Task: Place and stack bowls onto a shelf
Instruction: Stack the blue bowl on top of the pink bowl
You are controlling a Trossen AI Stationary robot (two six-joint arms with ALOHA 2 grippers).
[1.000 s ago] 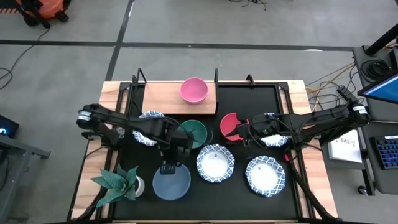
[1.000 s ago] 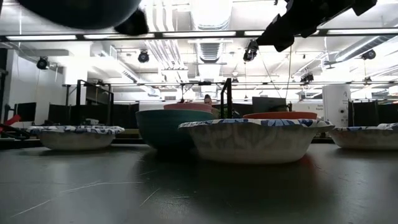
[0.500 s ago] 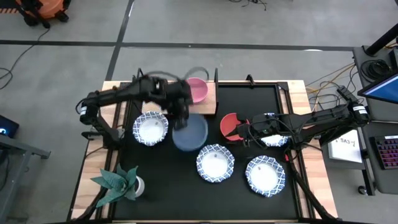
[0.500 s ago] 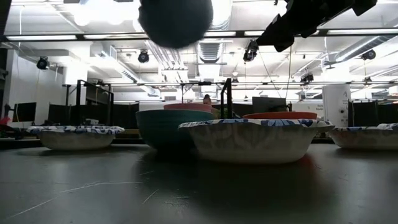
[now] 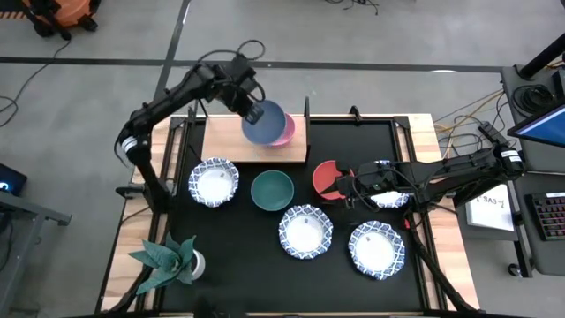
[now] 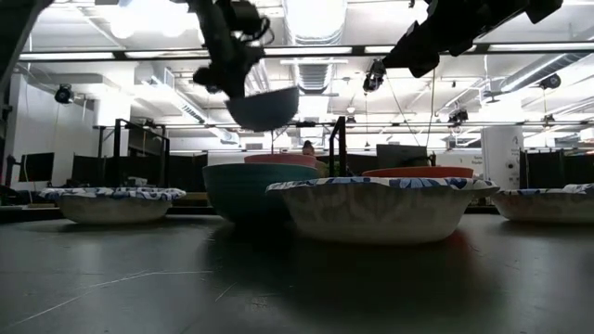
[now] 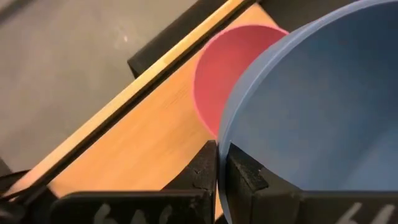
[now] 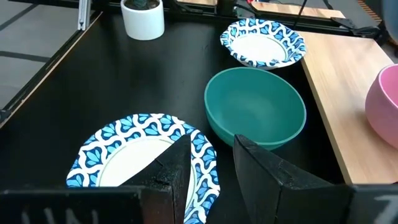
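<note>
My left gripper (image 5: pixel 253 112) is shut on a blue bowl (image 5: pixel 267 125), which it holds in the air above the wooden shelf (image 5: pixel 229 141). The blue bowl partly overlaps a pink bowl (image 5: pixel 289 134) that stands on the shelf. In the low view the blue bowl (image 6: pixel 264 107) hangs mouth up, high over the table. My right gripper (image 5: pixel 342 187) waits open over the black mat, right beside a red bowl (image 5: pixel 325 177). Nothing shows between its fingers (image 8: pixel 177 168). My left gripper holds the blue bowl by its rim (image 7: pixel 221 130), with one finger inside the bowl and one outside. The fingers slant down from the table's left. The bowl hangs clear of the shelf and the pink bowl, mouth up and roughly level.
A green bowl (image 5: pixel 272 190) stands mid-mat. White bowls with blue-patterned rims lie on the mat (image 5: pixel 214 181) (image 5: pixel 305 231) (image 5: pixel 377 249), and another sits under my right arm (image 5: pixel 388 196). A potted plant (image 5: pixel 168 258) is at the near left. Thin black posts (image 5: pixel 306 110) rise from the shelf.
My left gripper has carried the blue bowl from the near side of the mat toward the table's far edge. It has turned on the way and now holds the bowl over the shelf by the pink bowl. The green bowl, which the arm partly covered, shows fully.
</note>
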